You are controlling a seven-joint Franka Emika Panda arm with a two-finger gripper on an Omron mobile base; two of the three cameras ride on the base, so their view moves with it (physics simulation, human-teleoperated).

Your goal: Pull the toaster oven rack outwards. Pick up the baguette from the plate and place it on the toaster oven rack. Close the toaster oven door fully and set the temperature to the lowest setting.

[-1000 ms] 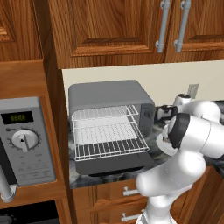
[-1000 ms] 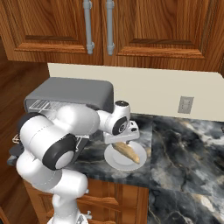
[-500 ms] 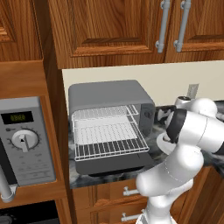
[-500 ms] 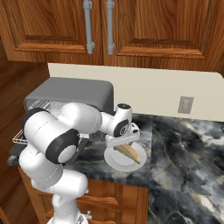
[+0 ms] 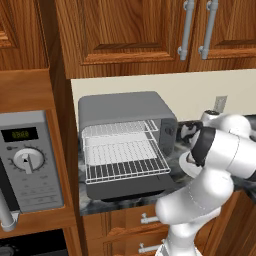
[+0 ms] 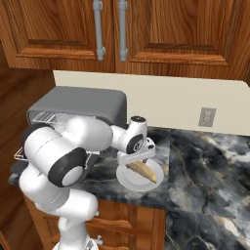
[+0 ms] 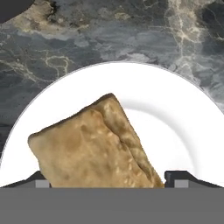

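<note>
Starting from the toaster oven [image 5: 125,117]: I see its door [image 5: 127,187] dropped flat and the toaster oven rack [image 5: 122,157] drawn out over it. To the oven's right sits the plate [image 6: 139,178] on the dark marble counter [image 6: 205,161], the baguette [image 6: 142,170] lying on it. My gripper [image 6: 138,163] hangs right over the loaf — jaws spread wide either side (tips low at the bread's flanks), nothing clamped yet.

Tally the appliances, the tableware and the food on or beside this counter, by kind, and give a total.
Appliances: 2, the toaster oven and the microwave.
Tableware: 1, the plate.
Food: 1, the baguette on that plate.
Total: 4.
</note>
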